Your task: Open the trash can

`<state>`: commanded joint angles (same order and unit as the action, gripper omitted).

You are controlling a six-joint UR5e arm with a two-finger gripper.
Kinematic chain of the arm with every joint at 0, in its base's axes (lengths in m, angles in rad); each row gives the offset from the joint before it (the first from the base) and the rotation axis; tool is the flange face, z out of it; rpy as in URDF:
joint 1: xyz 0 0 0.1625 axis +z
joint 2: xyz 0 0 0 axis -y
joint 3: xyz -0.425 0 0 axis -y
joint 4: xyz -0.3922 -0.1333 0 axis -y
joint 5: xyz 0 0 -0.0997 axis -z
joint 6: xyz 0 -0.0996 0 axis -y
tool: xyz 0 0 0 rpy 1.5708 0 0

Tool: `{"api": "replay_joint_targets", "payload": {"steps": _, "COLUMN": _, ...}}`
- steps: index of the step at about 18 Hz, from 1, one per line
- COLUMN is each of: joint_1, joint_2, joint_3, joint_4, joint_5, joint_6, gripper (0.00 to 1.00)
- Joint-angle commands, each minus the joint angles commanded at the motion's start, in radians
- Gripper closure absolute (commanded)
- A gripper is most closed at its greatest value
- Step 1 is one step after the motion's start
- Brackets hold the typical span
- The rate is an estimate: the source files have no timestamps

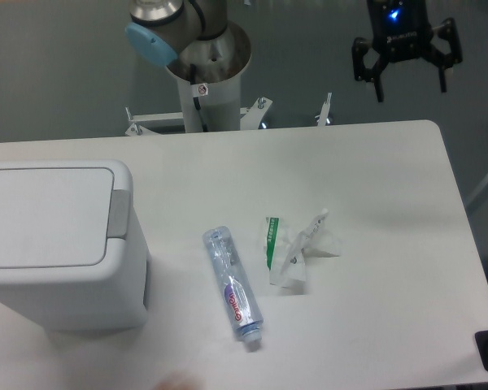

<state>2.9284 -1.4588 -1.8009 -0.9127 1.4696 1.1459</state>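
While trash can [53, 244] sits lid shut, contents hidden, jaws [408, 81] hang spread, well apart; bottle [233, 286] lies near

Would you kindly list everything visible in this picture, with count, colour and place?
trash can: one, white with grey hinge strip, lid shut, table's left side
bottle: one, clear plastic, lying near table's middle
wrapper: one, clear crumpled plastic with a green-and-white strip, just right of the bottle
table: one, white
arm base: one, grey with a light blue cap, behind the table
tool: one, black, open, up in the air at top right
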Motion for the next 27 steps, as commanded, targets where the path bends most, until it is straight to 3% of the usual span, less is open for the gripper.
{"api": "replay_joint_targets", "payload": {"steps": 8, "joint_1": -0.005, "joint_2": 0.002, "joint_3": -0.002, "joint_4": -0.006, "joint_5": -0.008, "joint_6": -0.056, "gripper": 0.0}}
{"api": "replay_joint_targets", "payload": {"steps": 14, "joint_1": -0.087, "joint_2": -0.012, "joint_3": 0.028, "joint_4": -0.005, "joint_5": -0.029, "joint_6": -0.351, "gripper": 0.0}}
{"api": "replay_joint_targets", "payload": {"steps": 22, "joint_1": -0.274, "joint_2": -0.021, "joint_3": 0.055, "joint_4": -0.002, "joint_5": -0.055, "joint_6": -0.866, "gripper": 0.0}}
{"api": "replay_joint_targets", "payload": {"steps": 25, "joint_1": -0.322, "joint_2": -0.046, "joint_3": 0.081, "joint_4": 0.055, "joint_5": -0.132, "joint_6": -1.055, "gripper": 0.0}}
{"api": "replay_joint_targets", "payload": {"steps": 27, "joint_1": -0.351, "joint_2": -0.054, "joint_3": 0.083, "joint_4": 0.103, "joint_5": -0.159, "joint_6": -1.103, "gripper": 0.0}}
